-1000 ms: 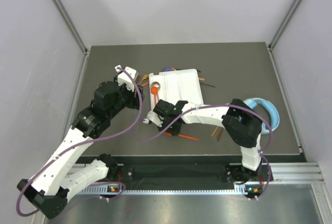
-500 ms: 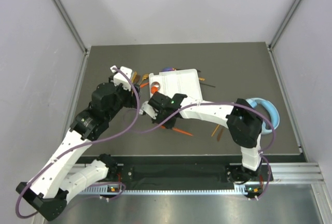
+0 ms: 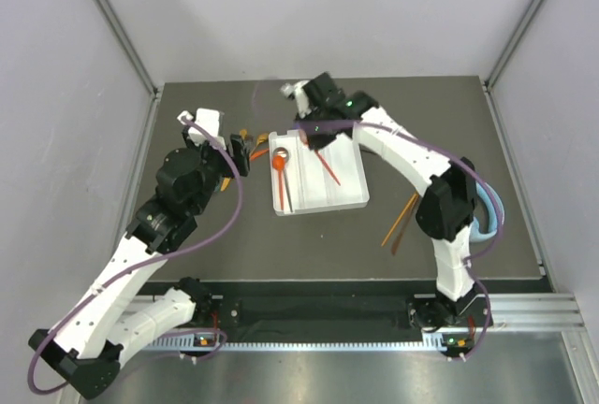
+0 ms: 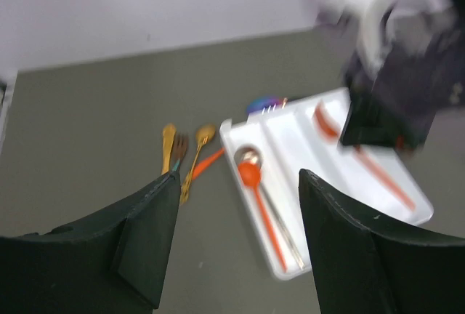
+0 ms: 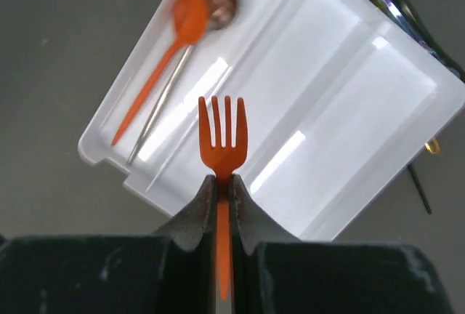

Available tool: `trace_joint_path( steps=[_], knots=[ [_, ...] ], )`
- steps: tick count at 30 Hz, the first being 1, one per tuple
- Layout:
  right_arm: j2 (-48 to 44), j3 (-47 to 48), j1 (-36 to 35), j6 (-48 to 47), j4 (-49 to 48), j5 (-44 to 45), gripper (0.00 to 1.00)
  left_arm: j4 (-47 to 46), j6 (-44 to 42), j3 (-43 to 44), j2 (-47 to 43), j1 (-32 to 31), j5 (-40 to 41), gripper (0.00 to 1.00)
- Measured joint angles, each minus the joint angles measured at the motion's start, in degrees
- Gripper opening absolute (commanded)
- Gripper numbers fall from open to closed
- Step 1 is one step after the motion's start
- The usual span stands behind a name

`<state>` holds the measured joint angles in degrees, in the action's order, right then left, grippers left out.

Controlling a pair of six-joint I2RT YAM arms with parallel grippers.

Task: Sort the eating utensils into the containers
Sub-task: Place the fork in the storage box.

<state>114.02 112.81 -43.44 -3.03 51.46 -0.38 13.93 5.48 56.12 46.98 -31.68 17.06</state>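
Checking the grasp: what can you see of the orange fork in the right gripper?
The orange fork looks like thin plastic, with four straight tines and a slim handle. The right gripper is shut on the handle just below the head, tines pointing away from the wrist. It hangs over the white tray; whether it touches the tray cannot be told.

free: tray (image 5: pixel 341 110) middle compartments | blocked: left compartment (orange spoon (image 3: pixel 280 178)) | overhead: right pincer (image 5: pixel 224 182) with orange fork (image 5: pixel 223 134)

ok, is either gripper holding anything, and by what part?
Right gripper is shut on an orange fork, pinched on the handle just below the tines. Left gripper is open and empty.
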Motion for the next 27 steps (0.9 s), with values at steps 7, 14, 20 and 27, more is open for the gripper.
trace_joint_path(
  steps=[7,14,20,27],
  knots=[
    [6.4,8.1,12.7,11.6,-4.1,-2.5,0.0,9.2,-0.9,-2.1,-0.2,0.3,6.8,0.71],
    [7.6,8.5,15.2,16.0,-5.0,-6.0,0.0,10.3,-0.9,-2.4,-3.2,0.4,12.5,0.72],
    [8.5,4.1,15.1,16.1,-5.4,-6.2,0.0,10.3,-0.7,-3.2,-3.5,0.5,13.9,0.72],
    [9.0,-4.1,15.1,16.1,-5.5,-6.2,0.0,10.3,-0.7,-3.4,-3.3,0.5,13.9,0.72]
  ],
)
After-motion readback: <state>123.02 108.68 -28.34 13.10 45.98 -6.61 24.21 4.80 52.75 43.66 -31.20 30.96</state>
